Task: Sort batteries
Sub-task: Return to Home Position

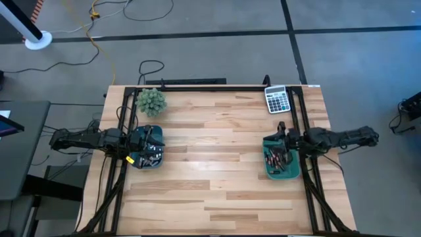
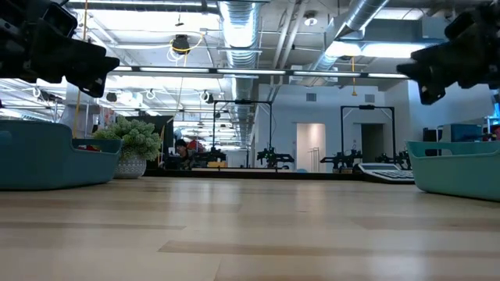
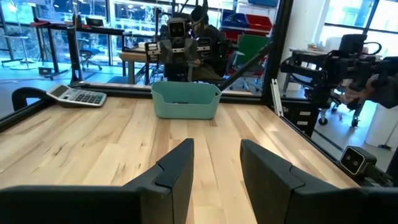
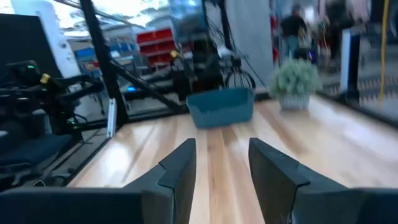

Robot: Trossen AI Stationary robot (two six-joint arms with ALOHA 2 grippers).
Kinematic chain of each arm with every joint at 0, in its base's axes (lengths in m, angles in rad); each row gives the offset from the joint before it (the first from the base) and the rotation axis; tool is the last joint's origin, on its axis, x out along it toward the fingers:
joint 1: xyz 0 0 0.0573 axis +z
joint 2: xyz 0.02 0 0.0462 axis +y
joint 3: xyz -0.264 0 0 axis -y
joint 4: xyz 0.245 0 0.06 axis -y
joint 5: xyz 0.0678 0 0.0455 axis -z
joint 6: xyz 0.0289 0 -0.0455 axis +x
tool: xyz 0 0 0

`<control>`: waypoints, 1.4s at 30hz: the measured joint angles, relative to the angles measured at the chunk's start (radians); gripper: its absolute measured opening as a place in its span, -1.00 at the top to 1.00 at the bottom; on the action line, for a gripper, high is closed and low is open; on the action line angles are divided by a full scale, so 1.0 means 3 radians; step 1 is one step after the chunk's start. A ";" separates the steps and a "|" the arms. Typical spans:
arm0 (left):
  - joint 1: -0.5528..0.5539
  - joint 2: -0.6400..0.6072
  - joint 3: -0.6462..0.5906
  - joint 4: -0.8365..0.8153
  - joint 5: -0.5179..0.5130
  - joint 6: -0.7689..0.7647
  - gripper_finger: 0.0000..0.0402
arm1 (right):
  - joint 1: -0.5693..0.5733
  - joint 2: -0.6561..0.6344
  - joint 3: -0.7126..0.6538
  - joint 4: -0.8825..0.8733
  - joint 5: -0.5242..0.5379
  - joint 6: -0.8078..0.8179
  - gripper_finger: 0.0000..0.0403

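Two bins hold every battery I can find; none shows on the bare wood of the table (image 1: 217,171) between them. In the high view the batteries (image 1: 276,159) lie heaped in the right bin (image 1: 283,177) at the table's 3 o'clock edge, with more in the left bin (image 1: 146,168) at 9 o'clock.

The right gripper (image 1: 283,131) hangs over the 12 o'clock end of its bin, so the heap lies just toward 6 o'clock and below it. The dark cells there seem to run mostly along the 12–6 line, though they are too small to be sure. The left gripper (image 1: 152,137) sits likewise above its own bin.

Each wrist view shows the fingers parted with nothing between them — both hands are empty and open. Each arm is nearest its own bin, so pulling back to rest should need only a clear lift, without dipping toward the cells underneath.
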 joint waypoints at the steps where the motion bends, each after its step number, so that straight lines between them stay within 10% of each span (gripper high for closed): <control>1: 0.0000 -0.0001 0.0000 -0.0003 0.0000 0.0000 0.36 | -0.0052 0.0001 0.0000 0.0006 -0.0055 -0.0052 0.20; 42: 0.0000 0.0013 0.0000 0.0003 0.0000 0.0000 0.36 | -0.0361 0.0418 -0.0004 -0.0046 -0.0174 -0.0355 0.20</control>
